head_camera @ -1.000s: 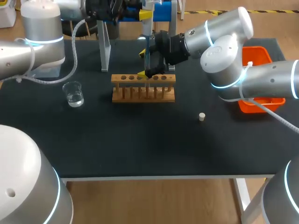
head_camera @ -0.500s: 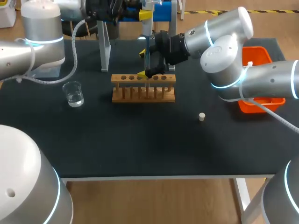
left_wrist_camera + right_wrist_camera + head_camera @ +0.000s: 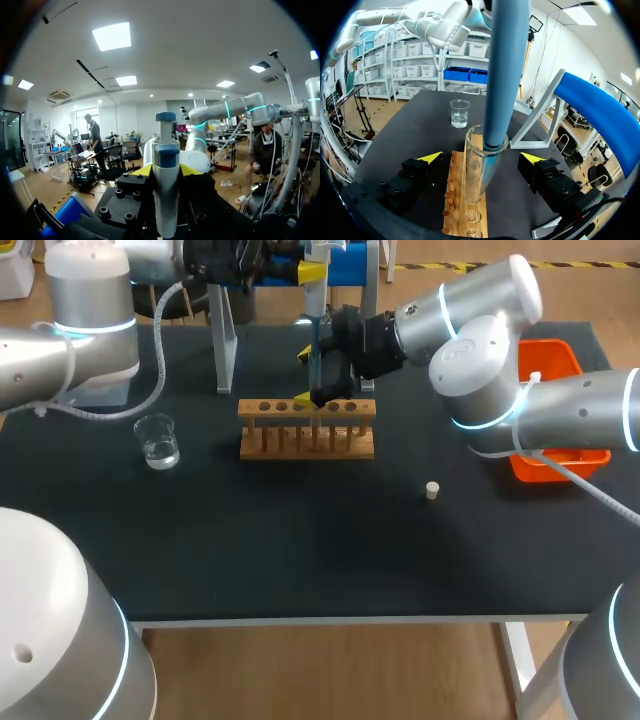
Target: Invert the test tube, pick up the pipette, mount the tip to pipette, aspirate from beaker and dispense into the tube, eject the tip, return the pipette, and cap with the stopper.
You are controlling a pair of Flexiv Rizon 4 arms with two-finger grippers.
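Note:
My left gripper (image 3: pixel 166 171) is shut on the white and blue pipette (image 3: pixel 165 200), its yellow fingertips (image 3: pixel 143 170) on either side of the body. In the head view the pipette (image 3: pixel 316 310) hangs upright over the wooden rack (image 3: pixel 307 428). Its blue lower end (image 3: pixel 505 75) reaches into the mouth of the glass test tube (image 3: pixel 476 175), which stands upright in the rack (image 3: pixel 470 220). My right gripper (image 3: pixel 481 157) is open, with its fingers wide on both sides of the tube and not touching it. The beaker (image 3: pixel 157 440) of clear liquid stands left of the rack. The white stopper (image 3: pixel 432 490) lies to the rack's right.
An orange bin (image 3: pixel 560 455) sits at the table's right edge, partly behind my right arm. The pipette stand (image 3: pixel 225 340), with its blue top (image 3: pixel 350 262), rises behind the rack. The beaker (image 3: pixel 460 112) shows beyond the rack in the right wrist view.

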